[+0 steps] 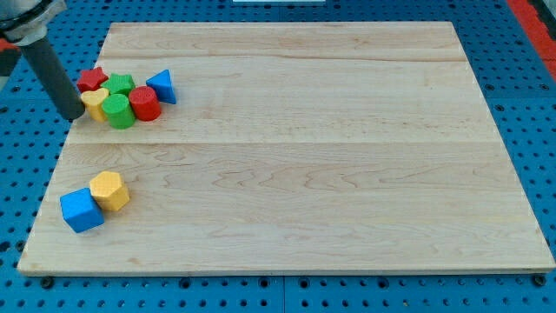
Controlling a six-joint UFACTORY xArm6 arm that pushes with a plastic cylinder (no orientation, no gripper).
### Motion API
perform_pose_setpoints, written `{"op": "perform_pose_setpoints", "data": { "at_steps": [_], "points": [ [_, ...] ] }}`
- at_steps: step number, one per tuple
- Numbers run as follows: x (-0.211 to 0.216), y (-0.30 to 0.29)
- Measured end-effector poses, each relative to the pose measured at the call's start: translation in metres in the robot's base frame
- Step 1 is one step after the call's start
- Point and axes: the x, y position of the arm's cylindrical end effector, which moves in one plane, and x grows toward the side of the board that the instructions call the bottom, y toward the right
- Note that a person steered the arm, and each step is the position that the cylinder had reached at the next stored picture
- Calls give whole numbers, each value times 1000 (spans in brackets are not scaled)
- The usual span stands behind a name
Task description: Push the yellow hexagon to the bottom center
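The yellow hexagon [109, 190] lies near the board's bottom left, touching a blue cube [81, 210] on its lower left. My tip [75, 115] is at the view's upper left, at the board's left edge, right beside the left side of a cluster of blocks. It is well above the yellow hexagon and apart from it.
The cluster at the upper left holds a red star-like block [92, 79], a green block [121, 84], a yellow block [94, 103], a green cylinder [119, 111], a red cylinder [144, 103] and a blue triangle [162, 86]. The wooden board [313, 174] lies on blue pegboard.
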Motion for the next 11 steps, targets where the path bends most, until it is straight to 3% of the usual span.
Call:
{"op": "perform_pose_setpoints", "data": {
  "at_steps": [2, 4, 6, 7, 8, 10, 11],
  "points": [
    [52, -28],
    [136, -3],
    [109, 78],
    [99, 87],
    [123, 89],
    [129, 171],
    [138, 296]
  ]
}}
